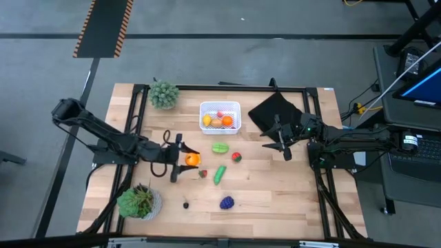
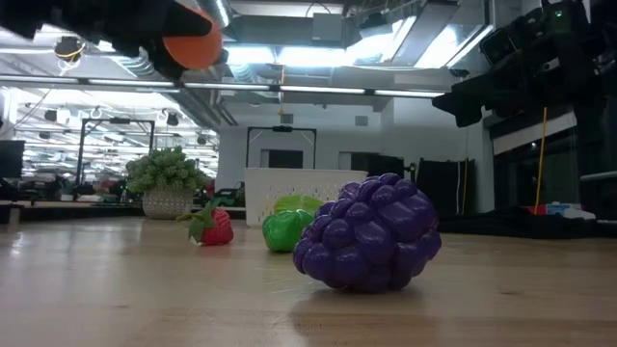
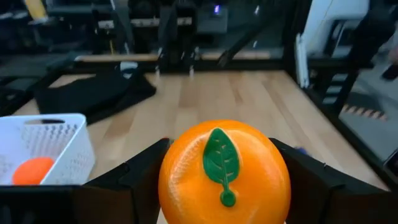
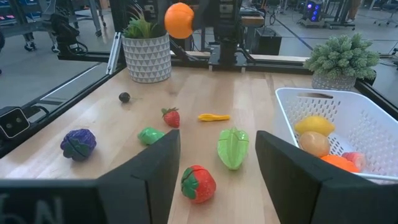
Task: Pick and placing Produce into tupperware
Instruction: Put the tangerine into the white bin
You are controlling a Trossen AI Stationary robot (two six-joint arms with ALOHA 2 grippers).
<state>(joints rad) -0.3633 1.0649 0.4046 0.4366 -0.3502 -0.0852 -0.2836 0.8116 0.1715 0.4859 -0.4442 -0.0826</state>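
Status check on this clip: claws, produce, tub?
Left claw shut on orange, lifted. Right claw open, waiting beside tub. Path clear.

Wooden table (image 1: 275, 193) on a black frame, grey floor (image 1: 227, 62) around it. Black-and-orange hazard strip (image 1: 103, 27) on the floor beyond the table's far-left corner. Desk with a laptop (image 1: 422, 86) just right of the table. Behind the table: open workshop, ceiling light panels (image 2: 405, 43), dark doorway (image 2: 282, 152)
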